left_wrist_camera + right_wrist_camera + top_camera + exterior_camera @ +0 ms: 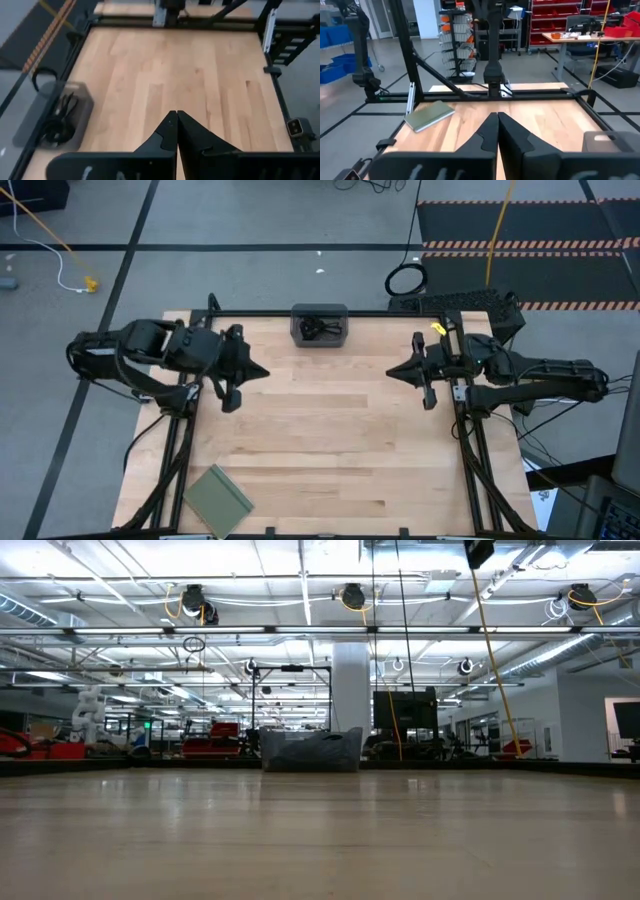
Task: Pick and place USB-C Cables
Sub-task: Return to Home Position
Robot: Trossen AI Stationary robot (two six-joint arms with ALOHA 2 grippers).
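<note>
The dark grey tray (pixel 319 326) sits at the table's far edge, middle, and holds black cables (pixel 322 330) bundled inside it; the left wrist view shows the tray (pixel 30 127) with the black cables (pixel 59 120). I see no purple-blue strand. My left gripper (pixel 264 370) hovers over the table's left part, shut, fingertips together (pixel 177 116). My right gripper (pixel 390 373) hovers over the right part, shut (pixel 497 117). Both are well clear of the tray.
A flat green pad (pixel 218 498) lies at the table's near left corner, also in the right wrist view (pixel 429 115). In the low view the tray (pixel 311 751) stands at the far edge. Bare wooden tabletop (pixel 330 440) lies between the arms. Black frame rails run along the table's sides.
</note>
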